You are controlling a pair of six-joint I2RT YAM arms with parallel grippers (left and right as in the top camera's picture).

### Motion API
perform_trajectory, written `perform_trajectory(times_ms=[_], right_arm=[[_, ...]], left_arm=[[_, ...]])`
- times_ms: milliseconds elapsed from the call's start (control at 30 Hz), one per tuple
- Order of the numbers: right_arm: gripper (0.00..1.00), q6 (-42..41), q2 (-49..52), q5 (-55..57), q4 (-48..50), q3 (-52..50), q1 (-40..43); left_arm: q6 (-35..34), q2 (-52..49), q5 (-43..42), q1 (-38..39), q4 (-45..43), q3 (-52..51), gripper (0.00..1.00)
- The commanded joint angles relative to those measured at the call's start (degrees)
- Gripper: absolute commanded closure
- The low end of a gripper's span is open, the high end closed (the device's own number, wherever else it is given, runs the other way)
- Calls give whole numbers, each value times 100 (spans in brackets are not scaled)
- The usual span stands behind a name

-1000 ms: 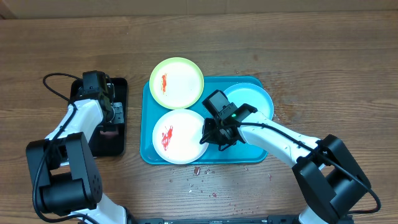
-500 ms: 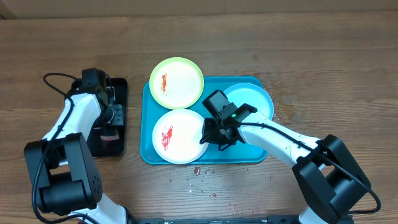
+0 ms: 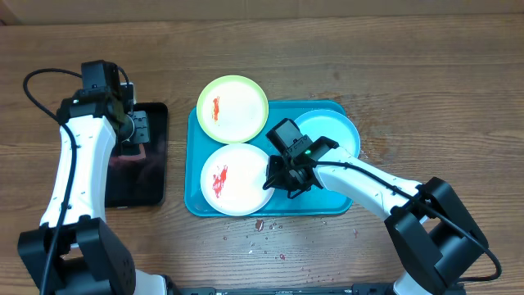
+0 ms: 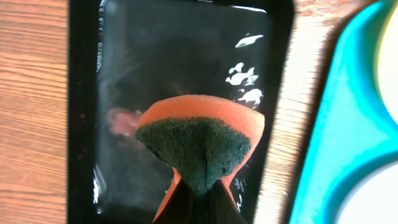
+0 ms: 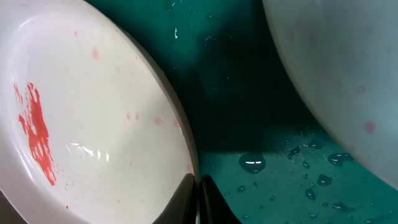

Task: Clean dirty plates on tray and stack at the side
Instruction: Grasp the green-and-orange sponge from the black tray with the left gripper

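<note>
Sponge (image 4: 199,146) sits clamped in left gripper (image 4: 198,198) above black tray (image 4: 84,124); right gripper (image 5: 199,186) pinches white plate (image 5: 81,124) rim on turquoise tray (image 5: 236,93).

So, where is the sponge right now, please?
Left wrist view: the sponge sits in the left claw above the black tray, beside the blue tray.

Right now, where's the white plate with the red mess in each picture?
Overhead: white plate in the turquoise tray, lower left.
Left wrist: probably the white sliver at the bottom-right corner.
Right wrist: fills the left side, smear at far left.
Shared landmark: the turquoise tray under it.
</note>
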State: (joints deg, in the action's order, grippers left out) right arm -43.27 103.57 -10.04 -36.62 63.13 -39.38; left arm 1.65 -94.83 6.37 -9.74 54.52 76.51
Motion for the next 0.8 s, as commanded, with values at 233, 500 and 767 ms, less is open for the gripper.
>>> perform_trajectory(times_ms=[233, 500, 767], right_arm=[[95, -2, 17, 55, 37, -20, 0], [95, -4, 17, 55, 39, -20, 0], [95, -4, 17, 57, 42, -20, 0]], left_arm=[[-210, -898, 612, 4, -1504, -632, 96], [-474, -1729, 638, 11, -1840, -706, 96], [-573, -2400, 581, 11, -1718, -706, 96]])
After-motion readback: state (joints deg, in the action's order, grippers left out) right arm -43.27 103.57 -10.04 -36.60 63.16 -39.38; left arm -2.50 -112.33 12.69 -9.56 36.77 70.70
